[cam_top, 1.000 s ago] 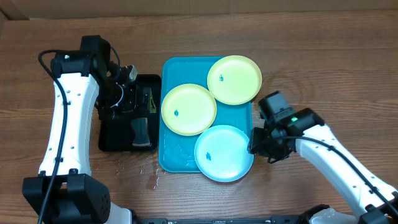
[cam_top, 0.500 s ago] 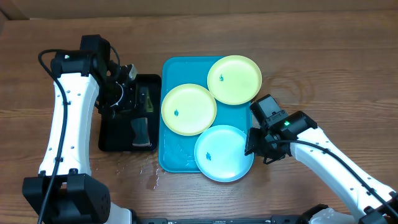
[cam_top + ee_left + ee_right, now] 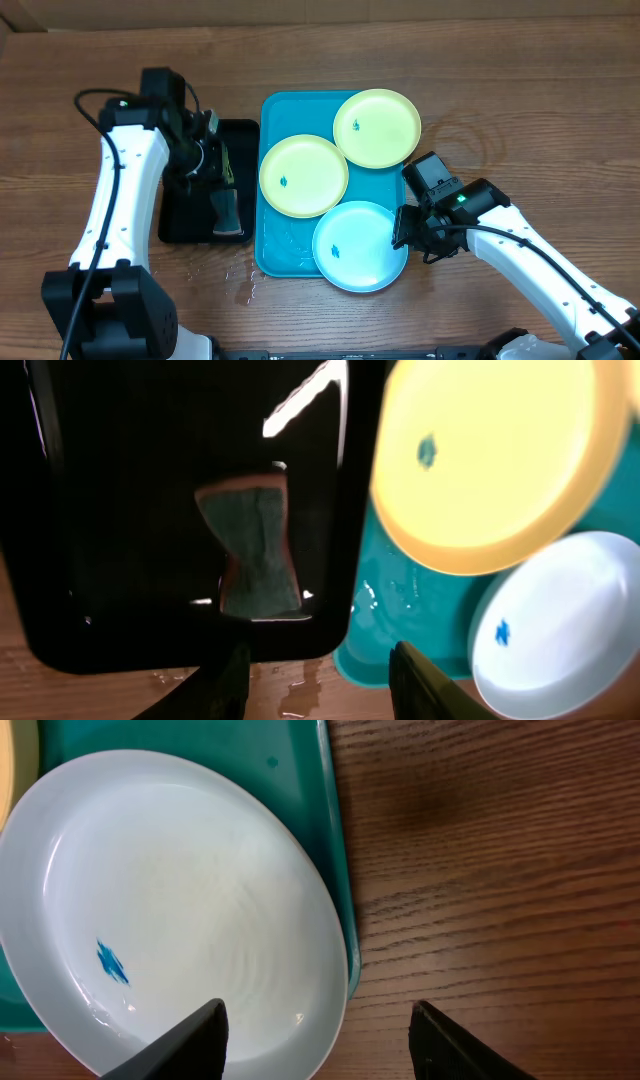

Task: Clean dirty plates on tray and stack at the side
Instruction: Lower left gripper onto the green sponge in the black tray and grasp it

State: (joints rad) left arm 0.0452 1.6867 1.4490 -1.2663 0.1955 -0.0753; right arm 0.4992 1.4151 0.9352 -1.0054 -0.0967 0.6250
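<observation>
Left gripper (image 3: 318,680): jaws spread, empty, above black tray (image 3: 120,480) containing sponge (image 3: 258,550).
Right gripper (image 3: 315,1040): jaws spread at rim of light blue plate (image 3: 180,890).
Plate location: turquoise tray (image 3: 335,850).

My left arm (image 3: 118,200): white shell, black joints, black cable (image 3: 108,215) along it. My right arm (image 3: 545,262): same white and black, small green light (image 3: 463,198) near wrist. Fingers (image 3: 195,1038) black, wedge-shaped.

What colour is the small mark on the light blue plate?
Blue; the mark shows best in the right wrist view.
</observation>
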